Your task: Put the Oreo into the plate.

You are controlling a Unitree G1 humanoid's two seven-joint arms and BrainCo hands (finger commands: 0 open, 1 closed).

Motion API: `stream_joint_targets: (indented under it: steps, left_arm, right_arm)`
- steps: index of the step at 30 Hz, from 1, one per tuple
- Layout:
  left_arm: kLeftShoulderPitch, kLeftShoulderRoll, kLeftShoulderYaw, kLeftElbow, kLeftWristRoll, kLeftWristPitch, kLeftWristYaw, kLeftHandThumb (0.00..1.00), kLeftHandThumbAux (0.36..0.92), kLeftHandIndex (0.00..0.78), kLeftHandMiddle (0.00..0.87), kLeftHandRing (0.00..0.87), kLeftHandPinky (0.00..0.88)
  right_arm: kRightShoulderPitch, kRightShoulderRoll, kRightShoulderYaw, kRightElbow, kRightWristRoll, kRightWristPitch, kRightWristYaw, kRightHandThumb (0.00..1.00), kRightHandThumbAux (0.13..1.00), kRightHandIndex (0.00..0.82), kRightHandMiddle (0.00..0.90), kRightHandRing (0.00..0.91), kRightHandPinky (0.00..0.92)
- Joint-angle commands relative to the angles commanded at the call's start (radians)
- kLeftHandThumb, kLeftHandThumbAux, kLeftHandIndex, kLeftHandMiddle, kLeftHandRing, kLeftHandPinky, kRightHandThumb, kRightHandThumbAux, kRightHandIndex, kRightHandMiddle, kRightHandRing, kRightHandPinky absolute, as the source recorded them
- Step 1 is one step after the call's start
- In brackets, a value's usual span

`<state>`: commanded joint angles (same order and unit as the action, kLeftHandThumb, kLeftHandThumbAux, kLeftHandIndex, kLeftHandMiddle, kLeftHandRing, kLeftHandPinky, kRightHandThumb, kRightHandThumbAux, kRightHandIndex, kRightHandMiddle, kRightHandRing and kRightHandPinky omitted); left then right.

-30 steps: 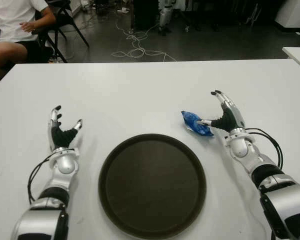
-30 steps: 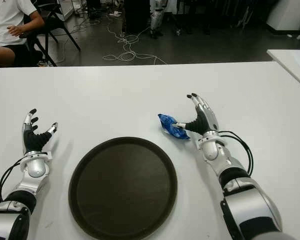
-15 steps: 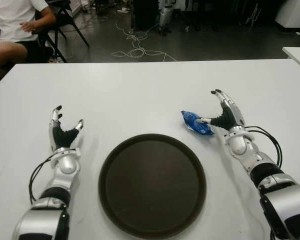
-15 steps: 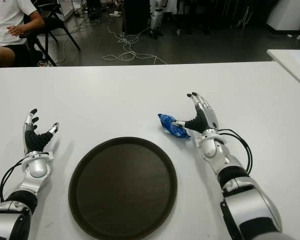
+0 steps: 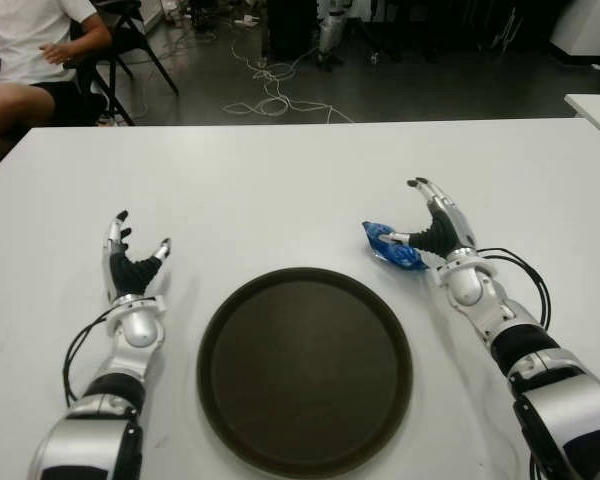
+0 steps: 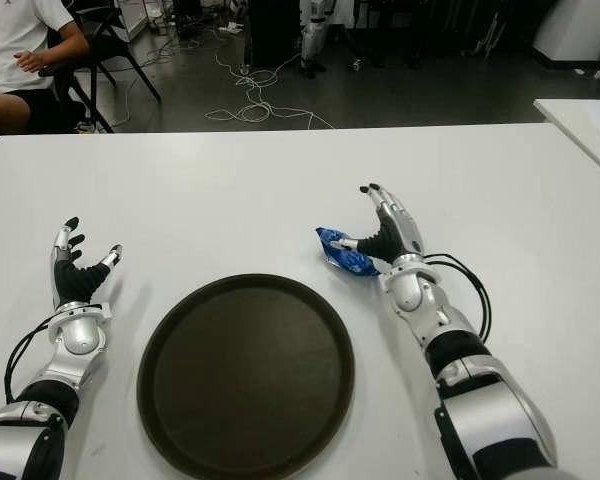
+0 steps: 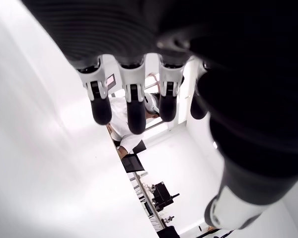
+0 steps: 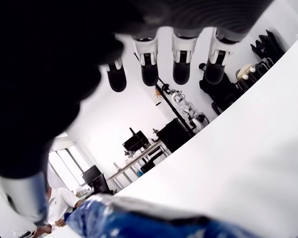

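Oreo packet point(image 5: 393, 246), a blue wrapper, lies on the white table point(image 5: 280, 190) just beyond the right edge of the round dark plate point(image 5: 305, 369), not on it. The right hand point(image 5: 435, 224) is at the right side of the packet; its thumb tip touches the wrapper, while the four fingers point(image 8: 181, 62) stand extended above it and do not close on anything, so the hand is spread and not grasping. In the right wrist view the blue wrapper point(image 8: 139, 220) shows close under the palm. The left hand point(image 5: 130, 262) is idle, to the left of the plate and apart from it, with fingers point(image 7: 134, 101) spread and holding nothing. Beyond the far left corner of the table a person point(image 5: 30, 55) in a white shirt sits on a chair, and cables point(image 5: 275, 90) lie on the dark floor
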<state>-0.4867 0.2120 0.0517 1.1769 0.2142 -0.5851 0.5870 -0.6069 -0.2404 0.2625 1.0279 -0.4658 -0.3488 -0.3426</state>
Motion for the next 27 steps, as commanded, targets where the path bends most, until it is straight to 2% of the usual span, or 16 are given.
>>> stream_joint_targets:
  steps: [5, 12, 21, 27]
  left_arm:
    - [-0.001, -0.002, 0.003, 0.001, -0.002, 0.004, -0.001, 0.209, 0.776, 0.108, 0.120, 0.127, 0.132]
    - [-0.001, -0.001, 0.001, -0.001, 0.003, 0.011, -0.001, 0.180, 0.759, 0.096, 0.106, 0.100, 0.098]
    - [-0.004, -0.001, 0.000, -0.003, 0.007, 0.027, 0.007, 0.187, 0.773, 0.104, 0.124, 0.136, 0.159]
    - [-0.004, -0.001, 0.002, -0.002, 0.003, 0.022, -0.001, 0.210, 0.776, 0.107, 0.110, 0.120, 0.137]
  right_arm:
    - [0.006, 0.007, 0.008, -0.039, -0.003, 0.047, 0.028, 0.000, 0.634, 0.000, 0.000, 0.000, 0.001]
    - [0.048, 0.026, 0.020, -0.207, -0.010, 0.179, 0.094, 0.000, 0.607, 0.000, 0.000, 0.000, 0.000]
    - [0.074, 0.033, 0.038, -0.335, -0.033, 0.307, 0.169, 0.000, 0.603, 0.000, 0.000, 0.000, 0.000]
    - [0.077, 0.037, 0.052, -0.378, -0.049, 0.368, 0.207, 0.000, 0.600, 0.000, 0.000, 0.000, 0.018]
